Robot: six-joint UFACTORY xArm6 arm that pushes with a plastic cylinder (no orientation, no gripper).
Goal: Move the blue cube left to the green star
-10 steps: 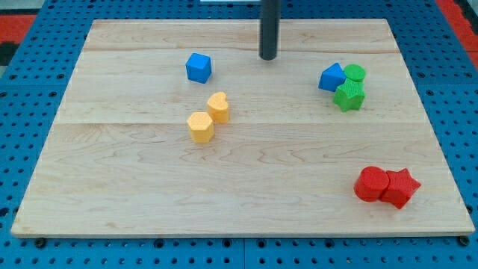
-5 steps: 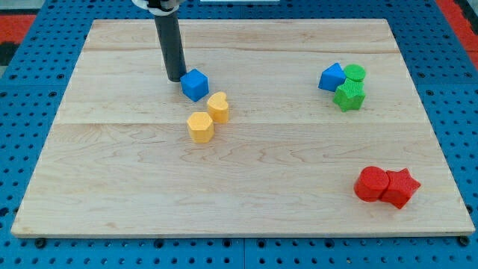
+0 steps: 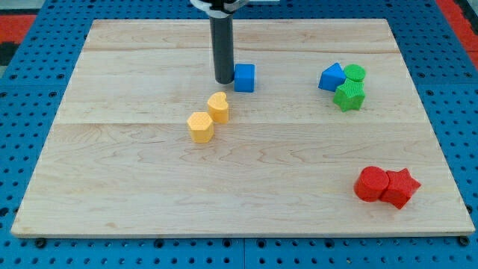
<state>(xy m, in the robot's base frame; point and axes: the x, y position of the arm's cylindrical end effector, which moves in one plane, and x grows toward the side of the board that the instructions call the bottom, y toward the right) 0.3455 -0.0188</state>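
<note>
The blue cube sits on the wooden board, above the board's middle. My tip touches the cube's left side. The green star lies far to the view's right, in a cluster with a blue triangular block on its upper left and a green cylinder above it. A wide gap of bare board lies between the cube and that cluster.
A yellow heart block and a yellow hexagonal block lie just below and left of my tip. A red cylinder and a red star sit at the lower right. The wooden board lies on blue pegboard.
My tip swung from the top middle to the cube's left side, then pushed the cube toward the view's right. The other blocks have not moved.
</note>
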